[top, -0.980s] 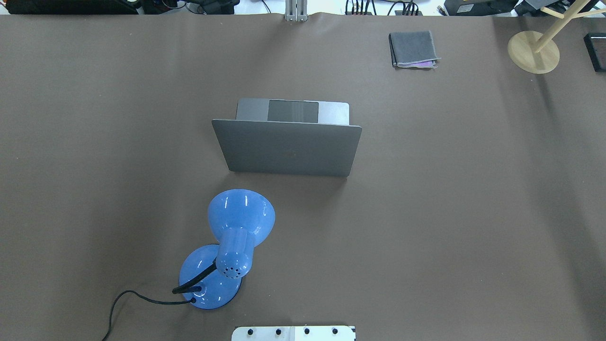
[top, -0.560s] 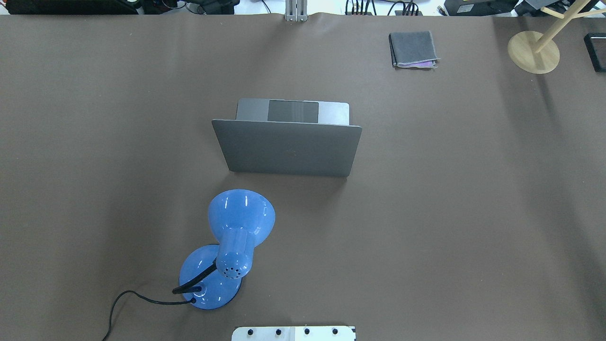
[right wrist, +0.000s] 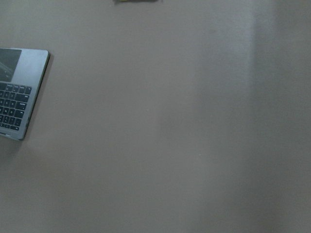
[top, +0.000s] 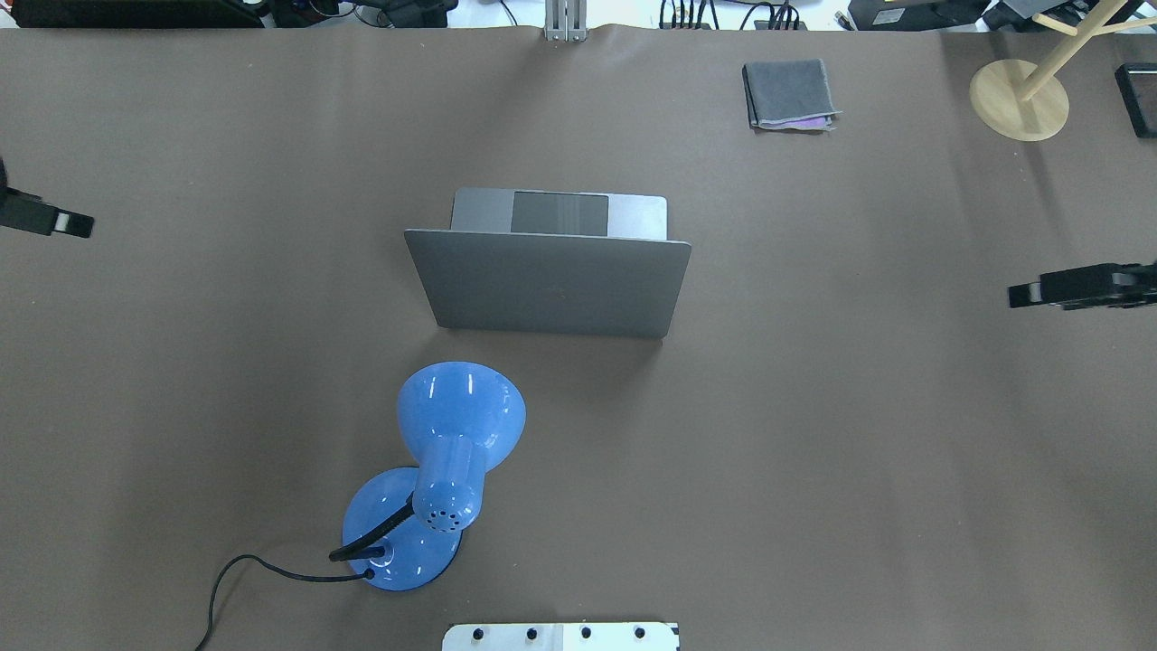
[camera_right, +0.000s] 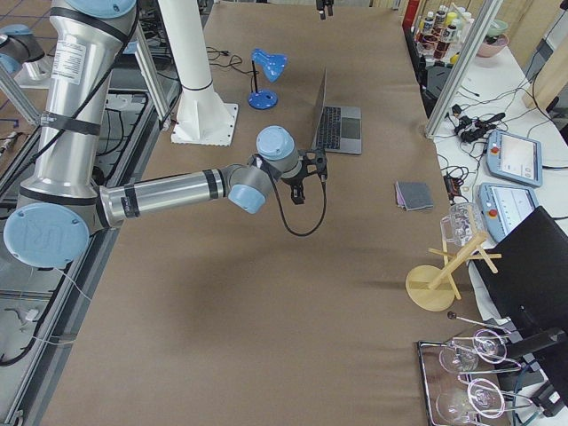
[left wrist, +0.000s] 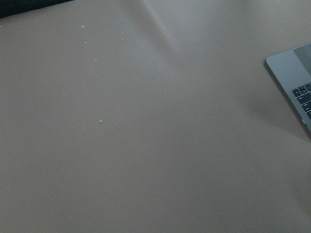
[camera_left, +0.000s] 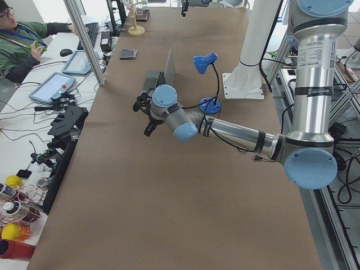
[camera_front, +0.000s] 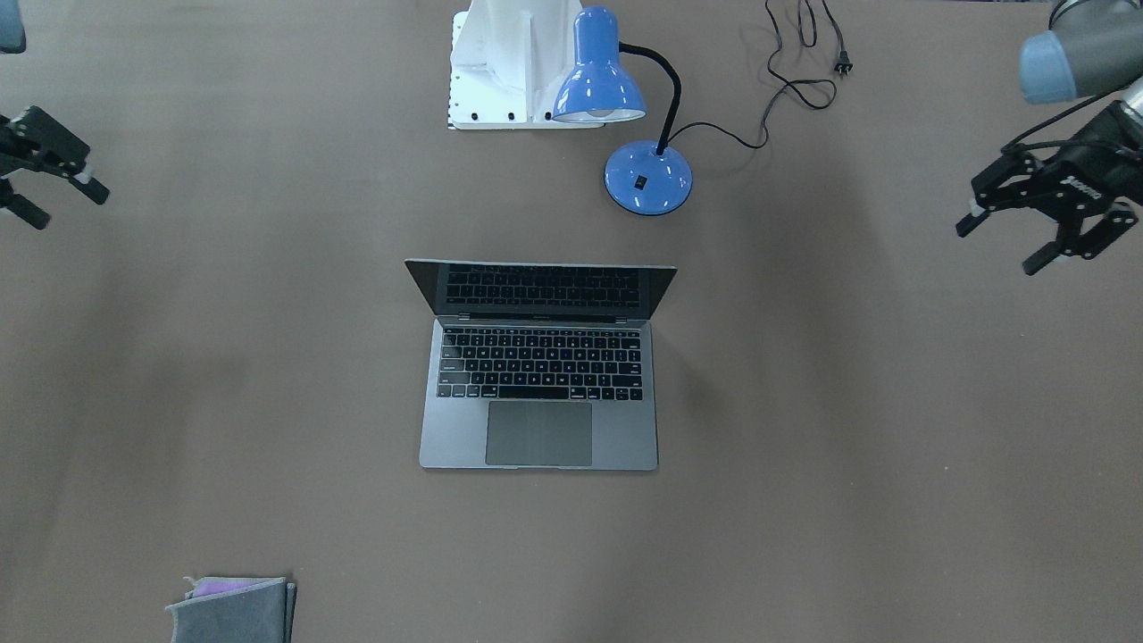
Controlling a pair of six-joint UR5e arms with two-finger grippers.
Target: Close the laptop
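The laptop (camera_front: 539, 393) is seen open at the middle of the table (camera_front: 848, 446), its lid raised steeply and its keyboard turned away from the robot. The left gripper (camera_front: 998, 243) is held well above the table, well out on the robot's left, at the end of a forearm stretched nearly level. Its jaws are spread, with nothing between them. The right gripper (camera_front: 71, 208) is held likewise, well apart from the laptop on the opposite side, its jaws also released and empty. A blue desk lamp (camera_front: 596, 85) is placed between the robot's base and the laptop lid.
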